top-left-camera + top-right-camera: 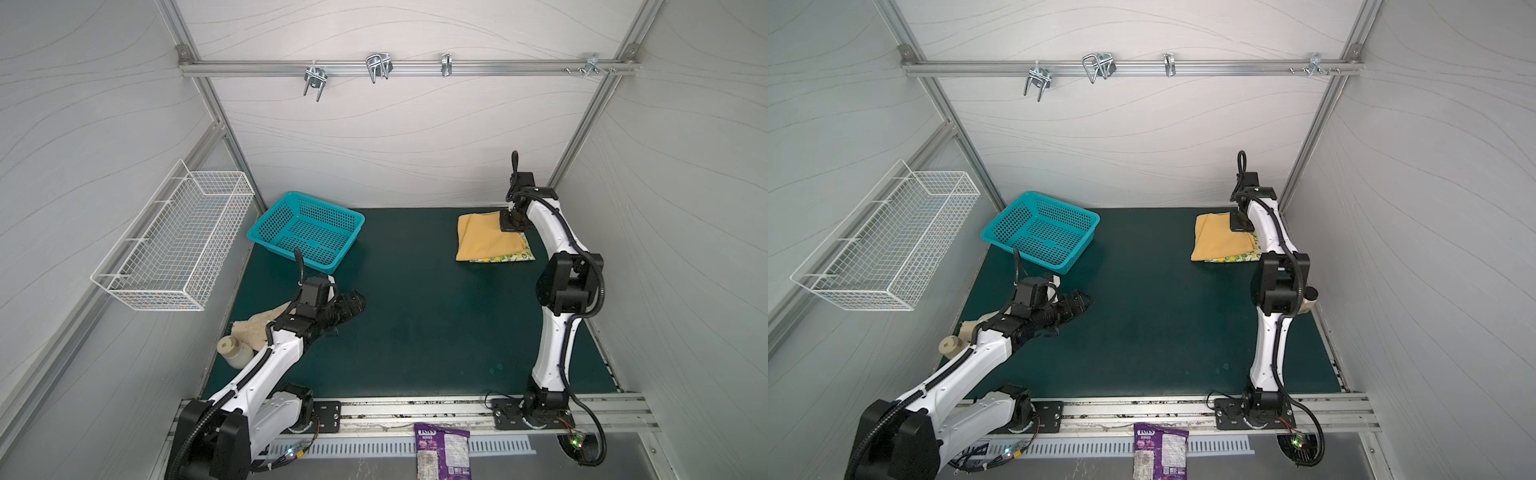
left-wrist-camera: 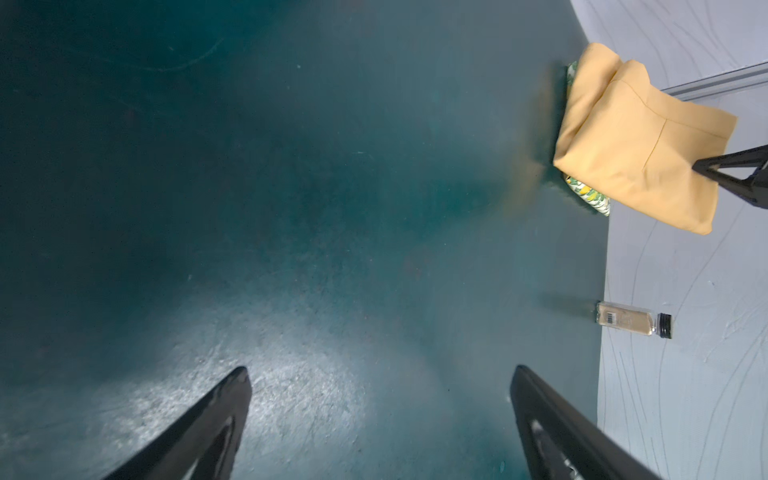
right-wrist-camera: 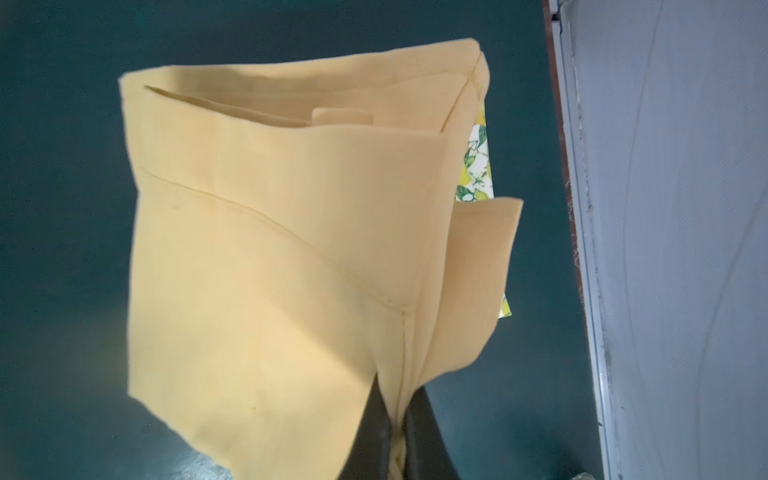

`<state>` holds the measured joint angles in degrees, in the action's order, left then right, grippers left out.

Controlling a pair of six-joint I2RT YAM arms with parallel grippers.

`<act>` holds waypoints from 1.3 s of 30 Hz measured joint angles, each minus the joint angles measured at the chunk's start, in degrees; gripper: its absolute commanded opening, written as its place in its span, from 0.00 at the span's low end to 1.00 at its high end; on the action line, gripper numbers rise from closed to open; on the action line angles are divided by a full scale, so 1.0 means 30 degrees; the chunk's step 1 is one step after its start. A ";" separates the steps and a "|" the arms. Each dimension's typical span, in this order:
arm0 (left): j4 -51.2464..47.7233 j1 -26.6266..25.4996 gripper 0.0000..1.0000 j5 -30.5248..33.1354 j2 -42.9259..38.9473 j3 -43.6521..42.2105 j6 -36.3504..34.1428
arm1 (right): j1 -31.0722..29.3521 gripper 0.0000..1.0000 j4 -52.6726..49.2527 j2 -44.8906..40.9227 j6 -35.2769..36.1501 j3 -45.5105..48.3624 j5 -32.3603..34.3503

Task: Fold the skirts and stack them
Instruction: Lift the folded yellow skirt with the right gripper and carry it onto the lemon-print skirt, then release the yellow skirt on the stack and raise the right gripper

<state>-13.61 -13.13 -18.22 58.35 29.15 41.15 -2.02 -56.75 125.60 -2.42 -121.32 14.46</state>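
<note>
Right pincer [image 3: 398, 409] is clamped on the yellow skirt [image 1: 482, 239], folded over the lemon skirt [image 1: 505, 257] at the far right of the table [image 1: 415, 316]. Left pincer [image 2: 380, 374] stands apart, empty.

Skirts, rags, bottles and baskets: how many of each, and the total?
Skirts: 2, mustard-yellow cloth skirt, lemon-print white cloth skirt
Rags: 1, beige cloth rag
Bottles: 2, cream plastic bottle, clear black-capped bottle
Baskets: 2, teal plastic basket, white wire basket
Total: 7

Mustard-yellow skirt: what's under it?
The lemon-print skirt lies under the mustard-yellow skirt; only its edge strips show. Its folds, and whether anything else lies beneath, are covered.
</note>
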 measured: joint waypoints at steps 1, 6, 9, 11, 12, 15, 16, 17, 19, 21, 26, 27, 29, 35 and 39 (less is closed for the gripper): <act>0.0015 0.0000 0.98 0.0000 0.0066 -0.0015 -0.0007 | 0.0211 0.00 0.0058 0.0255 -0.0109 0.0153 -0.0066; 0.0029 0.0000 0.98 0.0095 0.0087 -0.0015 -0.0007 | 0.0838 0.00 0.0299 0.1508 -0.0408 0.0495 0.0058; 0.0036 0.0000 0.98 0.0226 0.0073 -0.0087 -0.0007 | 0.1093 0.03 0.0437 0.2033 -0.0554 0.0918 0.0117; 0.0022 0.0000 0.98 0.0306 0.0066 -0.0211 0.0000 | 0.1137 0.09 0.0430 0.2229 -0.0750 0.1129 0.0124; 0.0015 0.0000 0.98 0.0335 0.0066 -0.0277 0.0007 | 0.1151 0.13 0.0459 0.2237 -0.0845 0.1224 0.0124; 0.0022 0.0000 0.98 0.0372 0.0066 -0.0503 0.0153 | 0.1151 0.34 0.0430 0.2237 -0.1188 0.1275 0.0175; 0.0022 0.0000 0.98 0.0372 0.0066 -0.0546 0.0219 | 0.1158 0.41 0.0415 0.2237 -0.1311 0.1275 0.0182; -0.0007 0.0000 0.98 0.0364 0.0066 -0.0546 0.0291 | 0.1166 0.48 0.0379 0.2237 -0.1508 0.1275 0.0168; 0.0007 0.0000 0.99 0.0364 0.0066 -0.0546 0.0357 | 0.1180 0.64 0.0364 0.2193 -0.1603 0.1282 0.0160; -0.0095 0.0000 0.99 0.0372 0.0066 -0.0539 0.0379 | 0.1188 0.67 0.0306 0.2033 -0.1836 0.1290 0.0146; -0.1005 0.0000 0.99 0.0576 0.0036 0.0197 0.0372 | 0.1180 0.73 0.0051 0.0335 -0.2375 0.1290 -0.0911; -0.1260 0.0000 0.99 0.0707 -0.0007 0.0517 0.0342 | 0.1180 0.74 0.0058 -0.0204 -0.2499 0.1319 -0.1209; -0.1865 0.0000 0.99 0.1166 -0.0109 0.1508 0.0233 | 0.1115 0.75 0.0262 -0.1887 -0.2878 0.1814 -0.1982; -0.3519 0.0000 0.99 0.3585 0.0022 0.4903 -0.0532 | -0.0204 0.99 0.1967 -0.8036 -0.3854 0.5377 -0.3220; -0.4044 0.0000 0.99 0.5034 0.0969 0.6339 -0.1239 | -0.2463 0.99 0.3577 -1.0703 -0.4080 0.8123 -0.3344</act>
<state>-25.74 -13.13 -3.11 61.25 48.16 37.43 -9.41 -46.02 93.49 -14.66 -96.95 4.43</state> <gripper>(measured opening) 0.989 0.993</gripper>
